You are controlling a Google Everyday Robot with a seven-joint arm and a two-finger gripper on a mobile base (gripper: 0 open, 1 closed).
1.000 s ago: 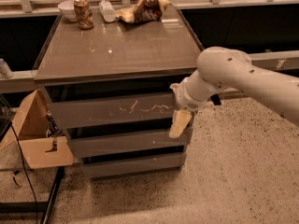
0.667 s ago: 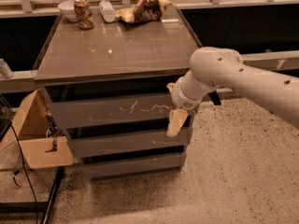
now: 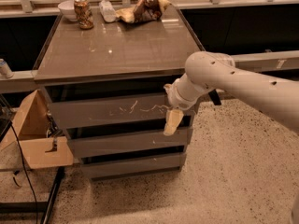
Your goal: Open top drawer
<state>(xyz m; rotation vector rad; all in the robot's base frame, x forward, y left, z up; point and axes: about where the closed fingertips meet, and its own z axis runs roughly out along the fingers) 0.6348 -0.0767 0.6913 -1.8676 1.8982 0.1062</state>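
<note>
**A:** Where is the gripper?

**B:** The gripper [image 3: 173, 122] hangs at the right end of the top drawer [image 3: 107, 111], low against its front, near its lower edge. It is spread wide open.

**A:** And the drawer itself?

**B:** It sits directly under the cabinet top [image 3: 117, 50] and carries the white scratches. It looks shut, about flush with the two shallower fronts [image 3: 126, 143] below it.

**A:** What could go wrong?

**B:** The top drawer has no handle, so the pull needs an edge. Sitting that low, the gripper may catch the front below the top drawer instead, or simply slide off the smooth face. Pulling from the right end alone could also skew the drawer and jam it. A sharp jerk might topple the can [image 3: 83, 13], which stands above the top drawer, towards the back left.
</note>
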